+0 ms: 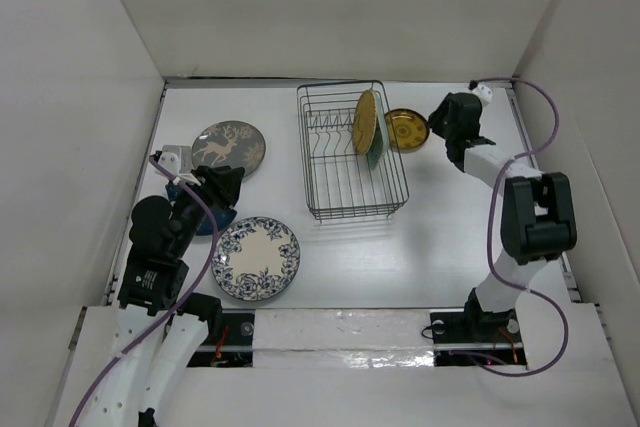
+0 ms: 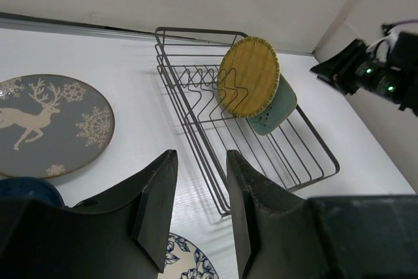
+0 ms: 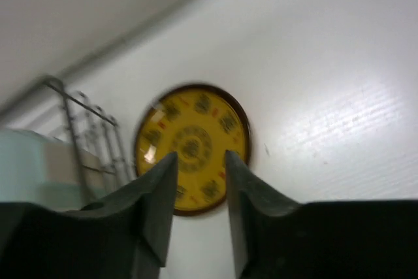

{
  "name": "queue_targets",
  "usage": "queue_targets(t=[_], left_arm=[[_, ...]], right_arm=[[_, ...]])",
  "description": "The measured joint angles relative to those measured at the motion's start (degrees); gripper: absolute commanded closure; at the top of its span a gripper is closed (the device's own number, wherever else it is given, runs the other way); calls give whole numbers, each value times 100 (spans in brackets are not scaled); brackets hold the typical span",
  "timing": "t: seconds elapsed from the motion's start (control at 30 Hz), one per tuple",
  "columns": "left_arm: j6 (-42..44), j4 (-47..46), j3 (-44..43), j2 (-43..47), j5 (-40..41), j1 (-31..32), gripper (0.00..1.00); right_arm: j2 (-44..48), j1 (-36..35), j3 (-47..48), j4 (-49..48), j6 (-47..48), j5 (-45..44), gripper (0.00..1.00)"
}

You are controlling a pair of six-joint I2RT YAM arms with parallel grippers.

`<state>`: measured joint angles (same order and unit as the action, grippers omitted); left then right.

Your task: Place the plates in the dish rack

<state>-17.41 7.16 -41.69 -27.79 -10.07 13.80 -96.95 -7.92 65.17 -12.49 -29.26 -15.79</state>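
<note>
The dark wire dish rack (image 1: 340, 215) stands mid-table. A yellow round plate (image 1: 365, 120) stands upright in it, with a pale green plate (image 1: 377, 150) leaning behind. The amber plate (image 1: 406, 129) lies flat just right of the rack. The grey deer plate (image 1: 228, 147), the dark blue plate (image 1: 205, 217) and the floral plate (image 1: 256, 257) lie flat at the left. My left gripper (image 1: 234, 181) is open and empty above the dark blue plate. My right gripper (image 3: 200, 161) is open and empty, hovering at the amber plate's (image 3: 192, 136) right edge.
White walls close in the table on the left, back and right. In the left wrist view the rack (image 2: 196, 29) holds the yellow plate (image 2: 249, 76) and green plate (image 2: 277, 112), with the deer plate (image 2: 49, 122) at left and the right arm (image 2: 372, 73) beyond.
</note>
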Motion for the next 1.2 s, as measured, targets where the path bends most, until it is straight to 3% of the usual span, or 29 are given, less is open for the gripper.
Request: queue_targets(t=[0.1, 0.37, 0.43, 0.53, 0.57, 0.63, 0.7, 0.83, 1.03, 1.2], left_arm=[[0, 2, 0, -11, 0, 0, 67], [-2, 0, 0, -22, 2, 0, 67], [0, 2, 0, -22, 2, 0, 67], [0, 0, 0, -22, 4, 0, 67], [0, 0, 0, -22, 4, 0, 67], [0, 0, 0, -22, 2, -4, 67], [0, 0, 0, -22, 2, -4, 67], [0, 0, 0, -22, 0, -4, 67], [0, 0, 0, -22, -2, -4, 67], [0, 0, 0, -15, -4, -4, 67]], right_arm=[[-745, 352, -52, 44, -413, 514, 39], [-1790, 608, 205, -79, -1233, 1681, 40], [-1915, 636, 306, -177, -1432, 1917, 47], [-2114, 684, 455, -212, -1718, 2173, 69], [-2197, 719, 527, -221, -1810, 2243, 84], [-2319, 787, 599, -227, -2006, 2315, 98], [-2328, 844, 599, -249, -2127, 2310, 100], [-1980, 881, 229, -254, -2197, 1847, 100], [-229, 708, -428, 76, -1670, 271, 100], [1239, -439, 96, 35, -273, -1408, 100]])
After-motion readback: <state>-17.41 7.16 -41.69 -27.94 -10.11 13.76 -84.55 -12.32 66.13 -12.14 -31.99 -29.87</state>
